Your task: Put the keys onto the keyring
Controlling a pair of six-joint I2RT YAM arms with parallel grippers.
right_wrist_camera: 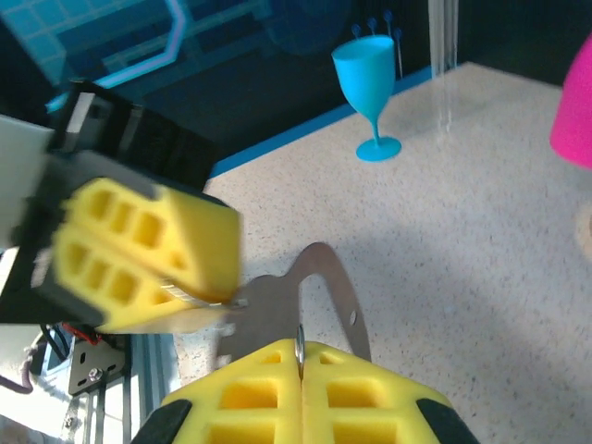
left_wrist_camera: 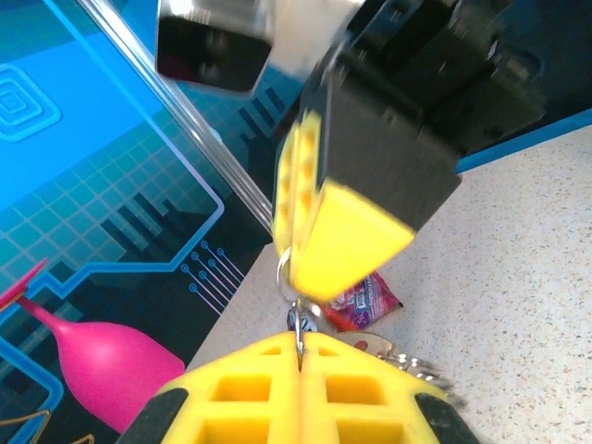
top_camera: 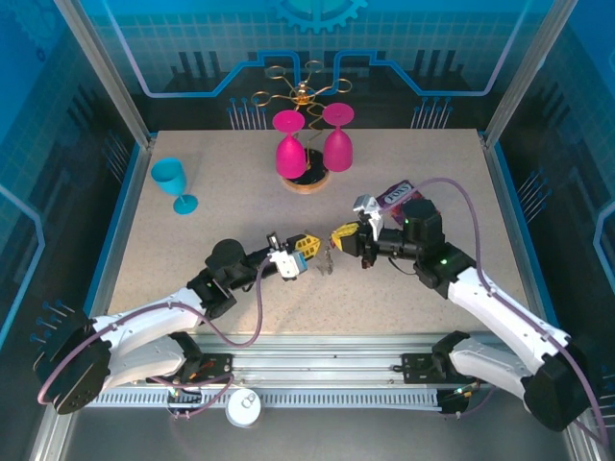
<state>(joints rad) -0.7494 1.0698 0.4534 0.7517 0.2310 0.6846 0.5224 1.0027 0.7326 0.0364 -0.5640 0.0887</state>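
**Item:** keyring, silvery loop with a short string of small silvery rings.

**Location:** held clear of the table, over its middle and somewhat nearer the near edge than the far one. The cluster hangs just below the meeting point of the two tools.

**Left tool**: clenched. Its own wrist view shows the yellow pads pressed together on a thin silvery edge, seemingly one of the small rings.

**Right tool**: clenched, pads likewise nipping a thin metal edge. A flat grey metal piece with a cut-out hangs beneath the tools.

**Reason for the hold, as judged:** the tools face each other tip to tip, so one can steady the ring while the other works at it. Lifting it off the table leaves room for the fingers beneath.

**Keys:** too small to tell apart from the dangling rings. Whether any is already threaded cannot be told.

**Nearby, not involved:** purple snack packet behind the right tool; blue goblet toward the far left corner.
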